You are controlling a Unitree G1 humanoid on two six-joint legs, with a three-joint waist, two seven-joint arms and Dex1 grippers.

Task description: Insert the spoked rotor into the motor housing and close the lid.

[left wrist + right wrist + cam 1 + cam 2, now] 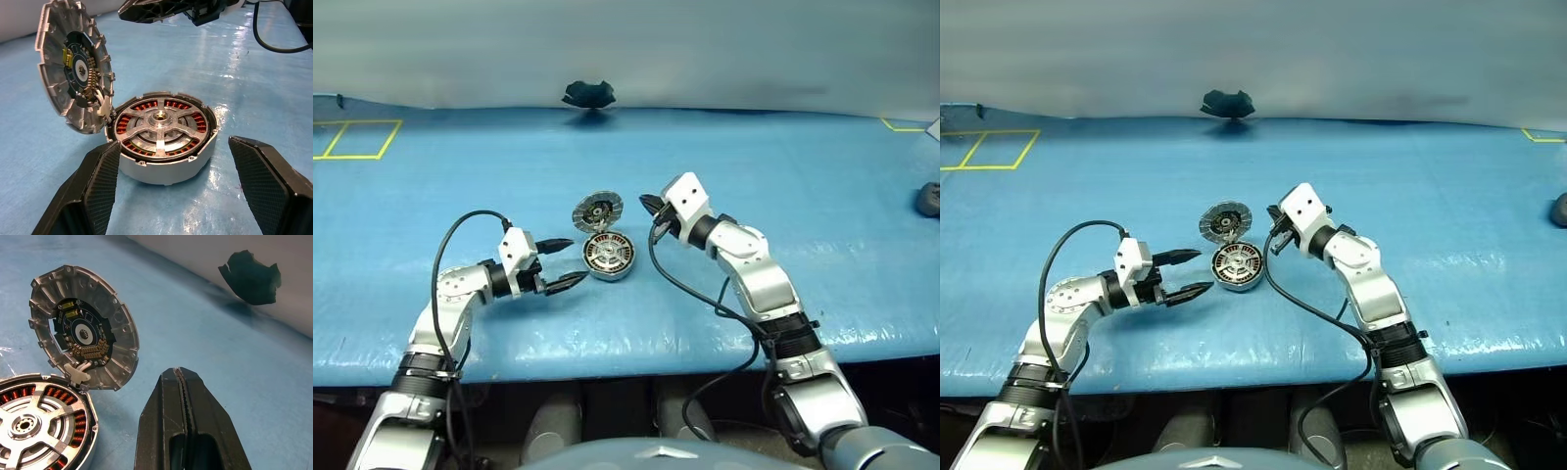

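The spoked rotor point(161, 128) is already sitting inside the motor housing point(168, 166), its silver spokes lying over the copper-orange windings, so by my reading the insertion is done and the closing step is in hand. The lid point(80, 333) is standing open, tilted up on its hinge at the housing's 11 o'clock edge, showing a grey ribbed rim and a dark circuit centre with small gold parts.

The housing is resting on the blue counter point(783, 176) near its middle. The left gripper point(570, 262) is waiting at the housing's 8 o'clock, jaws standing wide apart and gripping nothing, lined up as if to steady the can. The right gripper point(649, 204) is hanging at the lid's 3 o'clock, just beside it but not touching, jaws pressed fully together and empty.

The next move likely calls for the closed right jaws to get behind the lid's upper edge and push it down toward the housing, while the left jaws brace the can against sliding. A dark crumpled object point(588, 94) is lying at the counter's 12 o'clock edge, well apart.
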